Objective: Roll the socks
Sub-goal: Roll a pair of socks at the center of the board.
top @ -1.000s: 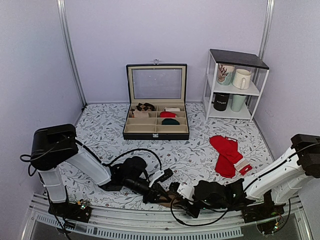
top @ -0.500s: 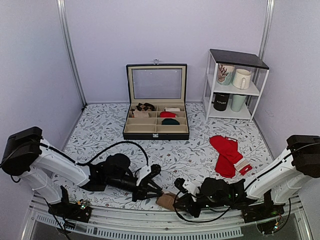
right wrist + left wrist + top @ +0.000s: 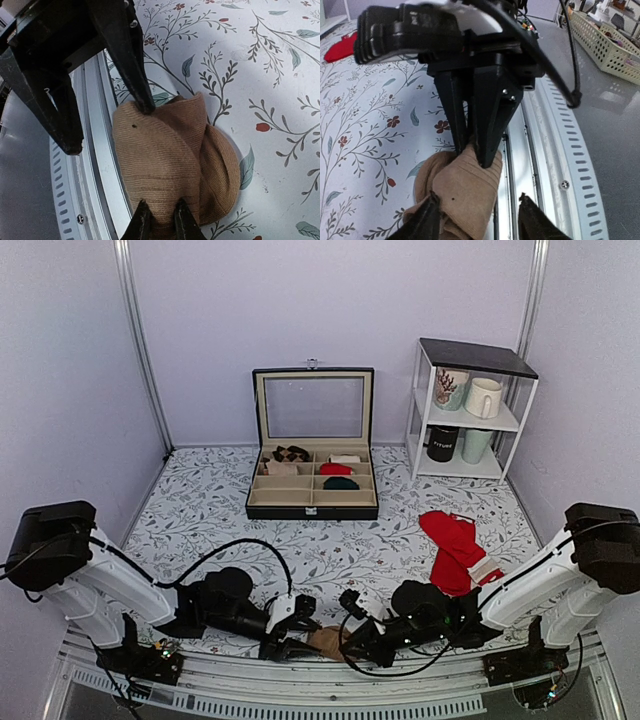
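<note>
The socks [image 3: 327,641] are a small tan ribbed roll lying at the table's near edge, partly over the metal rail [image 3: 92,165]. My right gripper [image 3: 162,223] is shut on a fold of the tan roll [image 3: 170,155], pinching it between both tips. My left gripper [image 3: 480,220] stands open around the roll's other end [image 3: 462,187]: one finger touches the knit, the other hangs over the rail. In the top view the left gripper [image 3: 296,638] and the right gripper [image 3: 352,644] face each other across the roll.
A black compartment box [image 3: 313,502] with several small rolls stands open at the back. Red socks [image 3: 455,550] lie to the right. A white shelf [image 3: 470,410] holds mugs. A woven basket [image 3: 605,45] sits beyond the rail.
My left gripper has opened and let go of the tan roll. The left gripper has risen a little at the table's near edge, and the right one keeps its pinch.
</note>
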Motion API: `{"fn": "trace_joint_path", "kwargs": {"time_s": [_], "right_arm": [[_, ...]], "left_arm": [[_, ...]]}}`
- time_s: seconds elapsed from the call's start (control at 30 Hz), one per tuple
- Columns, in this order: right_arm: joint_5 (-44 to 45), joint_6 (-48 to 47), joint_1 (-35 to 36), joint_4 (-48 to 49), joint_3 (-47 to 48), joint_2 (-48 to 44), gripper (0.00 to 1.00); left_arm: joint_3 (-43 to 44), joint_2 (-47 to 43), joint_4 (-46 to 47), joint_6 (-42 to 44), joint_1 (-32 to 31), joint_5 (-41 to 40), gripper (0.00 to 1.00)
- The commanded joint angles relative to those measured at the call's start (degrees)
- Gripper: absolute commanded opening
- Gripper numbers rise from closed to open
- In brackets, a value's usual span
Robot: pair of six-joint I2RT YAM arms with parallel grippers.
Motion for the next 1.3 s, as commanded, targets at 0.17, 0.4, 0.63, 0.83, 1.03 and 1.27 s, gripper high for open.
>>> {"fn": "trace_joint_path", "kwargs": {"time_s": [0.17, 0.4, 0.63, 0.83, 1.03, 1.27], "right_arm": [[-3.04, -1.43, -2.82, -16.16, -0.62, 4.02, 0.14], [-3.20, -1.63, -3.25, -16.50, -0.49, 3.78, 0.14], [-2.96, -1.54, -3.50, -16.95, -0.16, 3.62, 0.14], [-3.11, -1.54, -3.56, -16.87, 0.51, 4.40, 0.14], [-3.70, -1.62, -3.74, -17.12, 0.92, 4.80, 0.14], [-3.98, -1.95, -4.17, -17.81, 1.03, 4.54, 0.14]], "left_arm": [[1.03, 0.92, 0.14, 2.45, -2.75, -1.81, 0.69], [-4.99, -13.08, 3.49, 3.50, -6.74, -21.75, 0.99], [-7.69, -22.60, 6.22, 4.61, -6.34, -39.44, 0.99], [-6.74, -22.98, 2.39, 1.86, -4.80, -34.88, 0.99], [-4.43, -14.07, 0.97, 2.01, -5.04, -15.60, 0.89], [-0.84, -1.96, 0.48, 2.13, -5.81, -11.57, 0.85]]}}
